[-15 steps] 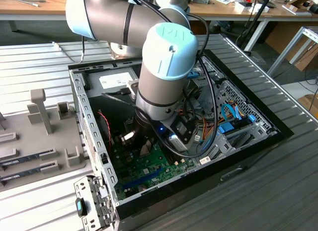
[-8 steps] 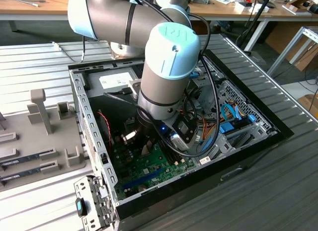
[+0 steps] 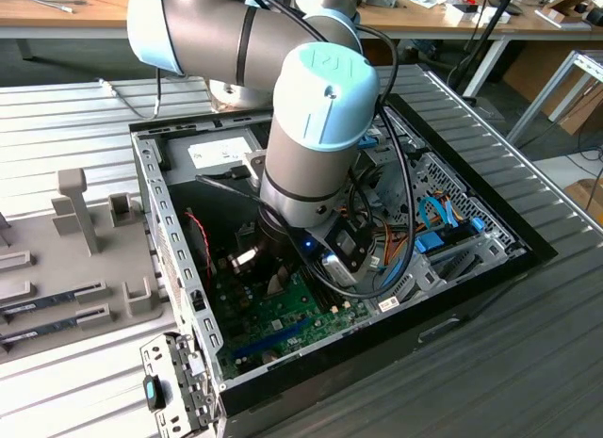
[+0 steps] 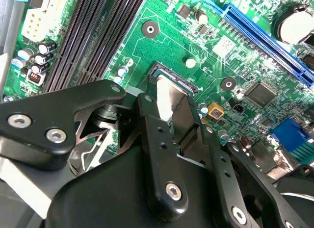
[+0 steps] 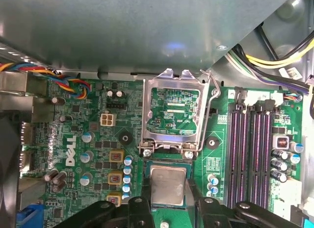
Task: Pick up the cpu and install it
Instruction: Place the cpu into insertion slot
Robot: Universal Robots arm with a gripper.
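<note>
We've got the gripper (image 5: pixel 170 203) astride the chip (image 5: pixel 168 183), right at the socket (image 5: pixel 167 163) by the open hold-down frame (image 5: pixel 174 115); we keep it level, edges squared w/ socket, no forcing

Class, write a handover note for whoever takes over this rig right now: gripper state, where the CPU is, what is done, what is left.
Gripper: down inside the open black computer case, astride the chip; grip cannot be judged.
CPU, the small flat square chip with a silvery-grey metal top: at the socket on the green motherboard.
Done: CPU picked up and brought to the socket.
Left: seating unconfirmed; the hinged metal retention frame is open, not clamped.
</note>
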